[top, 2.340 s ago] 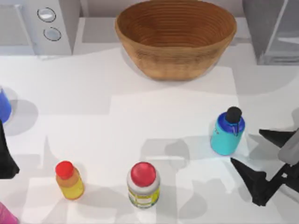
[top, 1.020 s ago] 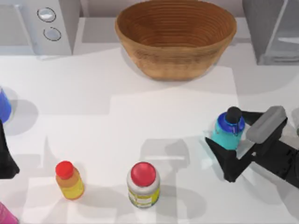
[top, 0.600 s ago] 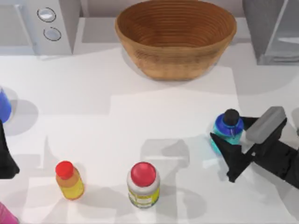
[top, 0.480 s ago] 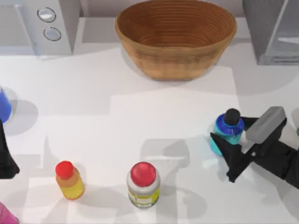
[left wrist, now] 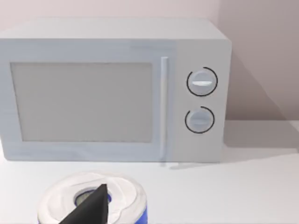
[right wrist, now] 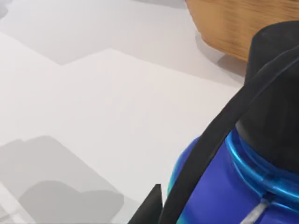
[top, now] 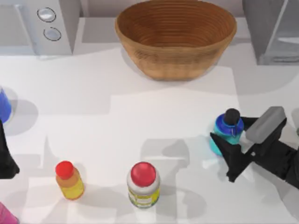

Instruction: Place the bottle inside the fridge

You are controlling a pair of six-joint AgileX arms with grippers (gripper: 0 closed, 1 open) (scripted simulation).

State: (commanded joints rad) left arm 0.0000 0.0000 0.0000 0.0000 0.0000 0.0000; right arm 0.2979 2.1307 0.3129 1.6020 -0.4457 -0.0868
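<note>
Bottle (top: 225, 134) stands at the table's four o'clock, now pinched between the right gripper's (top: 229, 140) fingers, which closed within the last second; lifting toward the fridge (top: 273, 30), at one o'clock, likely follows; left gripper (left wrist: 88, 210) parked at nine o'clock, its state unclear.

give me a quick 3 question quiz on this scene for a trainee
1. True or false: the right gripper is at the bottle.
2. Which thing stands between the microwave and the fridge at the back of the table? A) basket B) red-capped jar C) orange bottle
3. Fill in: the bottle's cap is coloured ____.

Key:
1. True, one finger on each side of it.
2. A, the basket.
3. Black.
</note>
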